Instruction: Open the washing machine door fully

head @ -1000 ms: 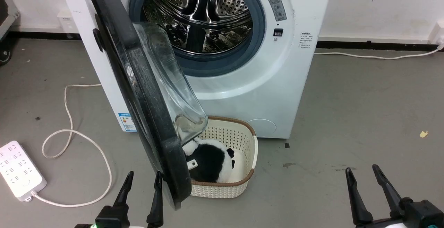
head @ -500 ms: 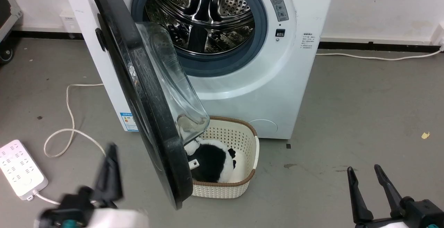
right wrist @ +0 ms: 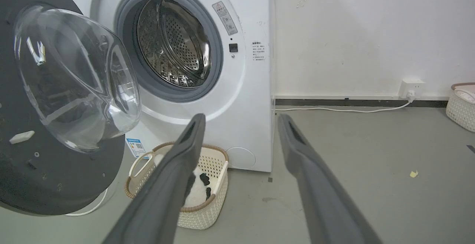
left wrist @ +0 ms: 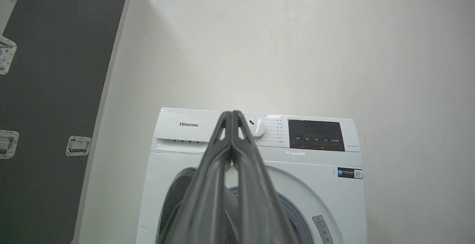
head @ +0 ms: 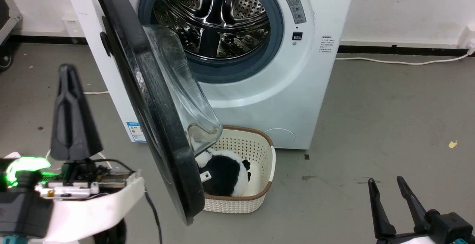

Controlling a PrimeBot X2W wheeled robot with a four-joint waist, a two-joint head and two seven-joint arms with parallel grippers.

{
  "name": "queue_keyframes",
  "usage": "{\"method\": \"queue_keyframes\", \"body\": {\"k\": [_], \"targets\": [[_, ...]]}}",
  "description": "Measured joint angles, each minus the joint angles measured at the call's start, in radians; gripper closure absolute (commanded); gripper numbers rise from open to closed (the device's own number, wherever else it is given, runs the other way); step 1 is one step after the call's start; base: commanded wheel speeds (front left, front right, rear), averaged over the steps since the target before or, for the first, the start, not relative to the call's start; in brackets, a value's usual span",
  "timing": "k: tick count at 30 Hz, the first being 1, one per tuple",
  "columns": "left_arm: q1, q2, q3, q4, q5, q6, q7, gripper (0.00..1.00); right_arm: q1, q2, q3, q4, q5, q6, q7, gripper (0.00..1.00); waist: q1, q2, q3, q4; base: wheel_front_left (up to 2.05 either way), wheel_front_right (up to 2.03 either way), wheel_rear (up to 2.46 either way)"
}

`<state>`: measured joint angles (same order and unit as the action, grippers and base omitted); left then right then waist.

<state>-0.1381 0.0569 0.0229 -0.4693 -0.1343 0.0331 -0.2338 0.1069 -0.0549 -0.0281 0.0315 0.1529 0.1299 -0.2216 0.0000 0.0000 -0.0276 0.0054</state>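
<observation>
Black, glossy: washing machine door (head: pixel 157 125), hinged on the left edge of the washing machine (head: pixel 267 99). It is swung out and seen nearly edge-on in the head view. Its clear glass bowl (head: pixel 182 95) bulges to the right, toward the drum opening. The door's lower rim crosses in front of the left end of the basket.

Steel drum (head: pixel 215 17): fully exposed, ringed by a grey gasket.

Left claw (head: pixel 67 69): raised on the outer, left side of the door and apart from its rim. The fingers are pressed together at the tips and hold nothing. The left wrist view confirms this, with the tips meeting in front of the machine's control panel (left wrist: pixel 315 136).

Right claw (head: pixel 385 181): low at the right, fingers spread wide and empty, well apart from door and machine.

Cream woven basket (head: pixel 256 199): on the floor, close against the machine's front, holding a black-and-white soft toy (head: pixel 222 173).

Grey floor (head: pixel 389 117): open to the right of the machine and between basket and right claw. A white cable (head: pixel 400 62) runs along the far wall's edge. A strip of floor lies between left claw and door.
</observation>
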Motion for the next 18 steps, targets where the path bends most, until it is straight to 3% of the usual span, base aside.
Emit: {"method": "queue_keyframes", "body": {"k": [9, 18], "targets": [[0.003, -0.002, -0.196, -0.042, 0.02, -0.028, 0.164, 1.0, 0.0, 0.0, 0.002, 0.011, 0.016, 0.0, -0.002, 0.0, 0.0, 0.0, 0.007, -0.011, 0.0, 0.0, 0.0], [0.094, -0.007, -0.368, 0.156, -0.031, -0.026, 0.217, 1.0, -0.009, 0.0, 0.002, 0.024, 0.025, 0.0, -0.01, 0.0, 0.0, 0.0, 0.026, -0.01, 0.0, 0.0, 0.0]]}}
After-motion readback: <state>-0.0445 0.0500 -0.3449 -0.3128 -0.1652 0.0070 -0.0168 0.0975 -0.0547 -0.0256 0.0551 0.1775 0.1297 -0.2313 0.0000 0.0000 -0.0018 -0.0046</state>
